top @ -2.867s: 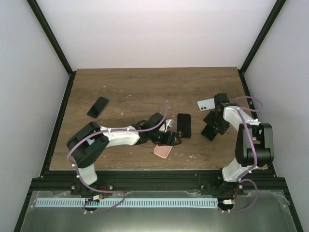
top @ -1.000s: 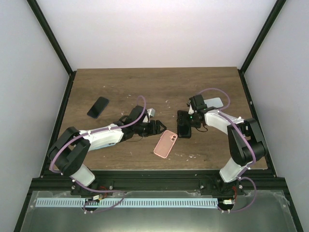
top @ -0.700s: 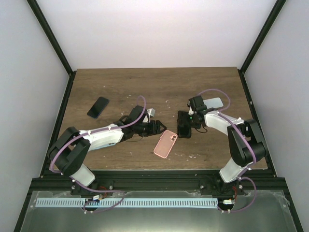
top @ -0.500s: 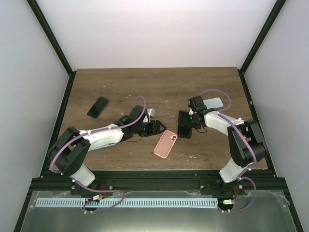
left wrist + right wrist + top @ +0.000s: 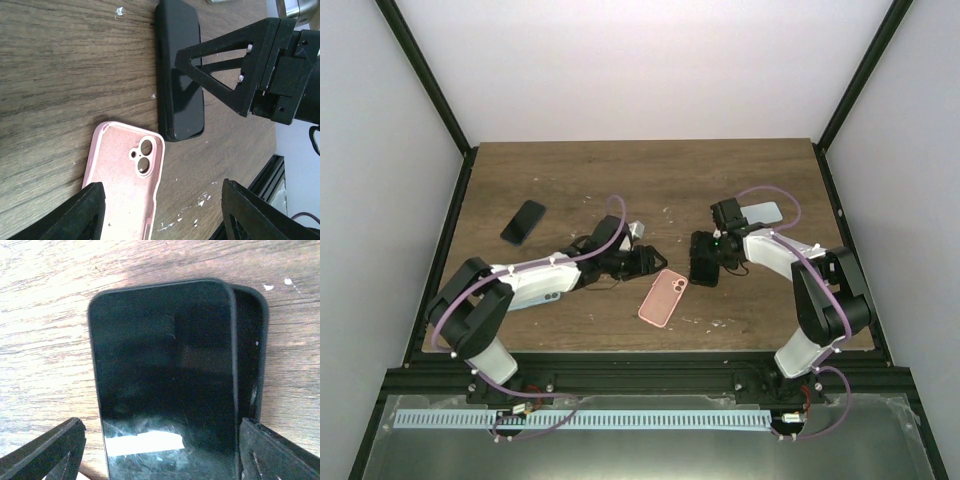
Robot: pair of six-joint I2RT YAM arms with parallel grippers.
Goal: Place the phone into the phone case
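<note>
phone [image 5: 165, 375] | glossy black, offset on black case [image 5: 251, 340] | right pincer [image 5: 160, 450] wide | left pincer [image 5: 162, 220] wide

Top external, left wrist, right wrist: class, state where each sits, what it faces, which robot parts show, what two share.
Top external: above and behind, facing down on the table; both arms show.
Left wrist: on the left gripper, facing the pink case and black phone; own fingertips, right gripper show.
Right wrist: on the right gripper, above the black phone; own fingertips show.
Shared: black phone.
</note>
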